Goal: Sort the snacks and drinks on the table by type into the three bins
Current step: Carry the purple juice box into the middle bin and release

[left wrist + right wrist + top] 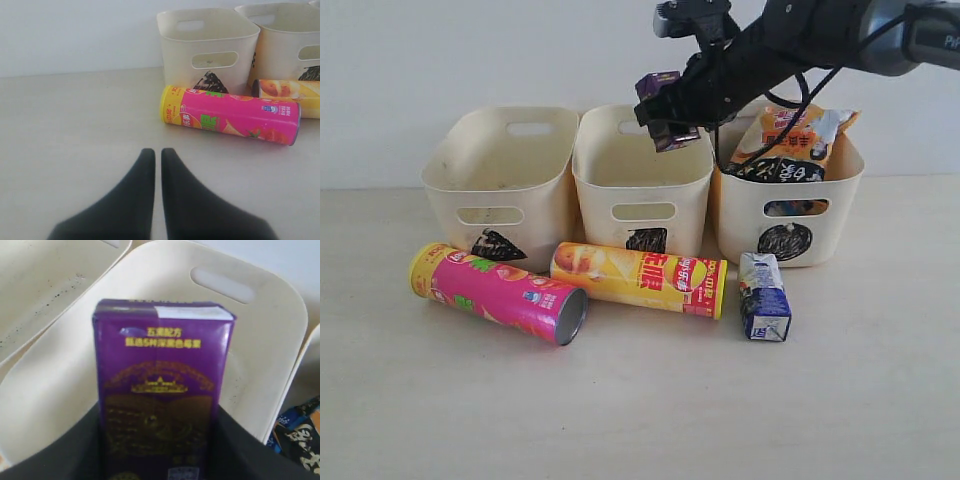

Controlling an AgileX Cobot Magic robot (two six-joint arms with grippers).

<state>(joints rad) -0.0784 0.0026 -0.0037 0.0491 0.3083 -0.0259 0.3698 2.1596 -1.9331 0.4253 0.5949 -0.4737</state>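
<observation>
My right gripper (668,118) is shut on the dark purple carton (162,385) and holds it in the air above the middle bin (640,180), the one with the square mark. The magenta tube (498,292) and the yellow-red tube (640,279) lie on the table (640,410) in front of the bins. Right of them lies the dark blue and white carton (763,297). The orange-black bag (798,135) and the blue-white-black bag (787,207) sit in the right bin (790,205). The left bin (500,180) holds nothing I can see. My left gripper (157,152) is shut, in the air over bare table, short of the magenta tube (231,115).
The bins stand in a row against a white wall. Bare table stretches in front of the tubes and at both ends of the row. The right arm (790,40) reaches in from the upper right, over the right bin.
</observation>
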